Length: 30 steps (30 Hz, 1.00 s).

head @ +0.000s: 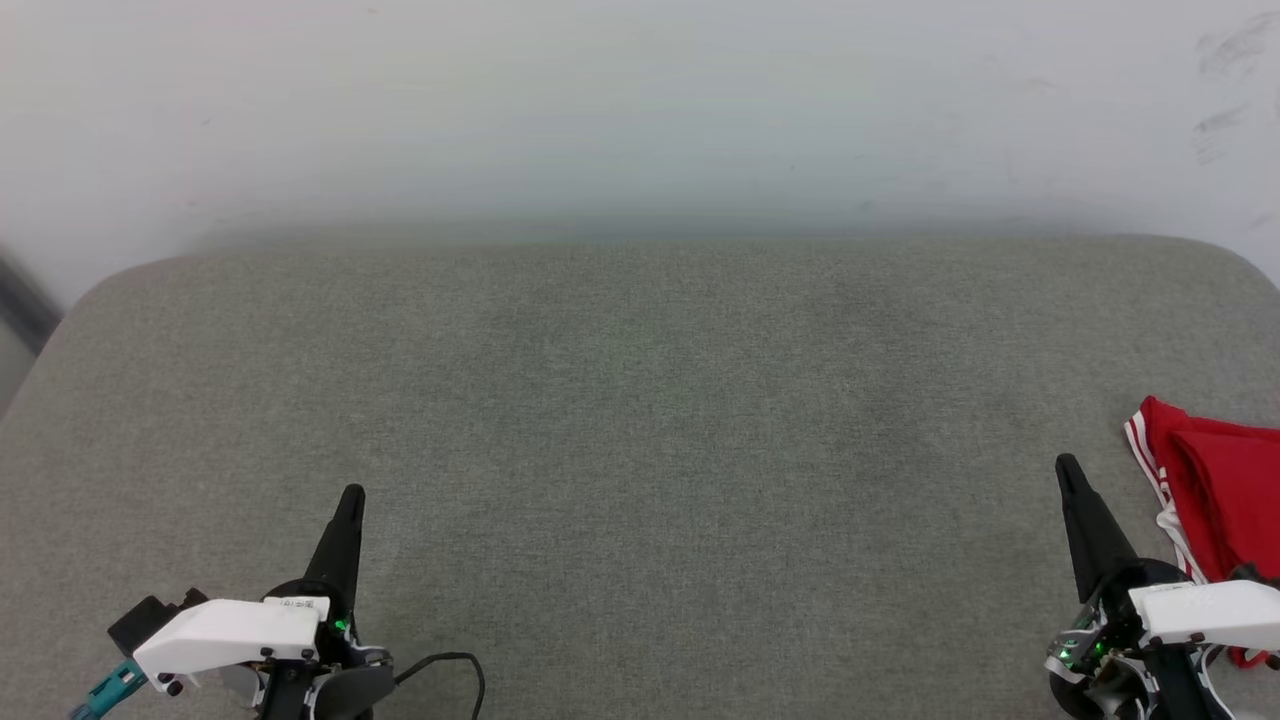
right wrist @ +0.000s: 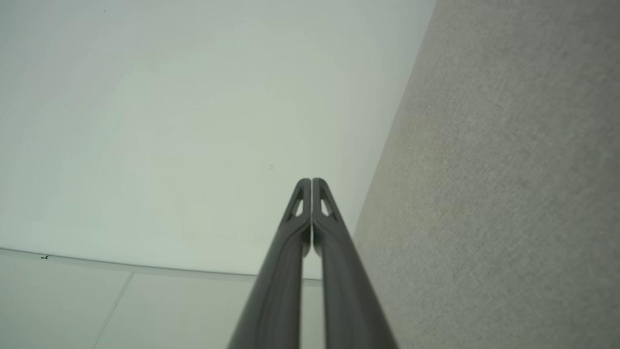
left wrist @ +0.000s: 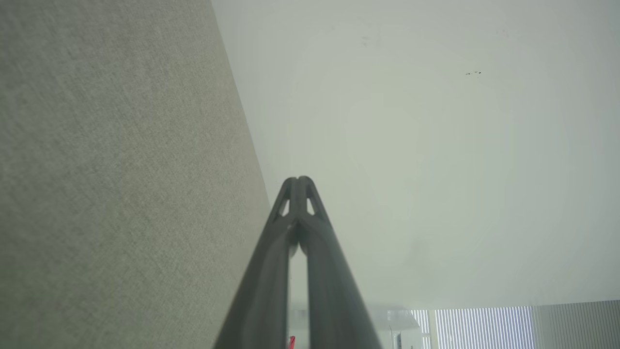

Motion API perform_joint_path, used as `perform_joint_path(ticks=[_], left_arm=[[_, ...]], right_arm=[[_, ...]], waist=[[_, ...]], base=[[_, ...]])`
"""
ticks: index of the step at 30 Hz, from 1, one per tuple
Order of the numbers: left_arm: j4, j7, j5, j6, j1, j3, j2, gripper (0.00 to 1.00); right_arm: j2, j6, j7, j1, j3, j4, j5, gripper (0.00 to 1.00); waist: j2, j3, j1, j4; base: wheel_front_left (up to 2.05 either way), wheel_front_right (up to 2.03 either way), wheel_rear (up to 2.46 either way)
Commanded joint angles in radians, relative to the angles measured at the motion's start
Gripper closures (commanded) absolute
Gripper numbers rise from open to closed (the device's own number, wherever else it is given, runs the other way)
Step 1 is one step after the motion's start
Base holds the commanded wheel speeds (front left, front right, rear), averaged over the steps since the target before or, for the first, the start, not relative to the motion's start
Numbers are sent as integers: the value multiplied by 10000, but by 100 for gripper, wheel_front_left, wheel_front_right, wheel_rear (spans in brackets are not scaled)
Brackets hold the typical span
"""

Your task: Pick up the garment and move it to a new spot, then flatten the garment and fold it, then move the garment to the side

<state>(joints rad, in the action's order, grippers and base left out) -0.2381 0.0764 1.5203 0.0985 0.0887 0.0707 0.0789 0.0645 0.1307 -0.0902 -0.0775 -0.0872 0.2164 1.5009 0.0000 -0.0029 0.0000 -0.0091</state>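
The garment (head: 1222,495), red with red-striped white trim, lies folded at the right edge of the grey fabric surface (head: 640,420), partly cut off by the head view's edge. My right gripper (head: 1068,467) is shut and empty, just to the left of the garment and apart from it. In the right wrist view its fingertips (right wrist: 311,184) meet, pointing toward the pale wall. My left gripper (head: 353,494) is shut and empty at the lower left, far from the garment. Its fingertips (left wrist: 299,182) press together in the left wrist view, where a sliver of red (left wrist: 292,342) shows between the fingers.
A pale wall (head: 640,110) stands behind the grey surface's rounded far edge. A black cable (head: 455,665) loops beside my left wrist. White vertical blinds (left wrist: 484,327) appear in the left wrist view.
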Motion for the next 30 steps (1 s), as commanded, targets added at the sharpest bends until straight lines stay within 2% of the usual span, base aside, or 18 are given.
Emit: perform_joint_path(ticks=[1, 17, 30], left_arm=[[-8, 80, 201, 110, 187, 97, -64, 100], [-87, 379, 1007, 376, 241, 437, -273, 100], [-81, 368, 970, 364, 234, 439, -274, 100]], right_arm=[[14, 1, -58, -193, -23, 42, 258, 100], [-16, 0, -99, -375, -102, 314, 1315, 100], [-43, 0, -127, -358, -129, 304, 1235, 100]], waist=[[0, 7, 0, 11], [0, 60, 0, 91], [0, 60, 0, 91]], base=[[0, 0, 0], [0, 0, 0], [0, 0, 0]])
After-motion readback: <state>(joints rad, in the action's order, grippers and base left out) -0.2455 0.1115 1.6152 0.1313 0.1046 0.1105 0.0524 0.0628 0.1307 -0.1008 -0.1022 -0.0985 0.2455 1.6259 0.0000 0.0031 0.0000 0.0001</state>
